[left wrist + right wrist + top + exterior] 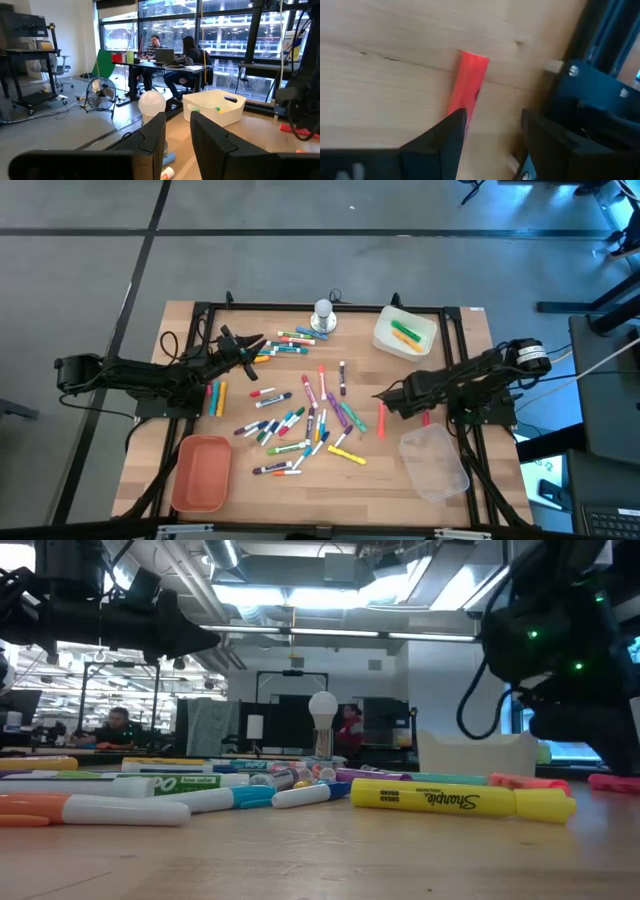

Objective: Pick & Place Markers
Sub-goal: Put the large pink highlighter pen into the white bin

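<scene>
At the counter's (300, 480) near left corner lies an orange tray (201, 472), with nothing visible in it. Above it, by the left edge, the left gripper (258, 343) hangs over the top left of the marker scatter, its jaws a narrow gap apart with nothing between them (the left wrist view shows only air between the two dark fingers (150, 137)). Just beyond its tip lies a short row of white-barrelled markers (292, 343), and a yellow and a teal one lie side by side beside the arm.

Across the middle of the counter spreads the main heap of markers (305, 420), lying flat at every angle: white barrels with red, blue or green caps, thicker purple, pink and green ones, and a yellow highlighter (347, 454) at the near side. At the far edge, behind the heap, stands a small silver-white knob object (323, 314).

Right of that, a white bin (404, 331) at the far edge holds a green and an orange marker. Nearer, the right gripper (382, 397) sits low over the counter, jaws moderately apart and empty, with a red marker (468, 84) lying flat on the wood just ahead of one finger (451, 135). Another red marker (381, 420) lies just beside that gripper, toward the heap. A clear plastic tub (433, 463) stands at the near right corner.
</scene>
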`<state>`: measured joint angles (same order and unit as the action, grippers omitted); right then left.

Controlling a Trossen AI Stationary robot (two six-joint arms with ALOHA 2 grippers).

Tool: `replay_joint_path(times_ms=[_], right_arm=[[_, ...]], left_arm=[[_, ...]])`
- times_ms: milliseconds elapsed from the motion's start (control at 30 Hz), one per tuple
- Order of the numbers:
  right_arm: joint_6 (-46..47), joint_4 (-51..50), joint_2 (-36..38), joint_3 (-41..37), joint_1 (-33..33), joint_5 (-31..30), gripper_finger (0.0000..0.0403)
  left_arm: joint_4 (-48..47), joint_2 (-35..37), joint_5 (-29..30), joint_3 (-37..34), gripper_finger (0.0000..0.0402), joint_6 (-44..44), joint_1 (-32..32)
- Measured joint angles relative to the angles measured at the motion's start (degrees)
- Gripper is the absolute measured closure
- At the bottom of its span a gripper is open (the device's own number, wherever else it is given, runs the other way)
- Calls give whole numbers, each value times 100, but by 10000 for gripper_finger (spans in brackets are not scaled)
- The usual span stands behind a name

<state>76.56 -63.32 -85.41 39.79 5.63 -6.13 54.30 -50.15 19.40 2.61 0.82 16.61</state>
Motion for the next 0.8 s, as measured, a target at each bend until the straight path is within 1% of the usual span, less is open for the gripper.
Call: replay_joint_path(times_ms=[67, 167, 300, 433, 533, 633, 800], right_arm=[[-45, 287, -34, -97, -2, 40, 207], [-97, 450, -6, -195, -2, 58, 207], [-205, 701, 7, -406, -10, 258, 207], [-203, 581, 20, -354, -2, 225, 207], [-343, 311, 9, -60, -3, 146, 207], [-603, 165, 117, 422, 0, 21, 207], [-927, -370, 229, 1115, -2, 61, 207]], left_arm=[[-2, 0, 0, 0, 316, 44, -1], [9, 0, -1, 0, 316, 135, -1], [20, 0, -9, 0, 316, 176, -2], [-3, -6, -147, 0, 316, 252, -7], [-22, -14, -224, 0, 316, 293, -7], [-57, -57, -262, 0, 316, 313, -7], [-40, -63, -260, 0, 316, 309, -7]])
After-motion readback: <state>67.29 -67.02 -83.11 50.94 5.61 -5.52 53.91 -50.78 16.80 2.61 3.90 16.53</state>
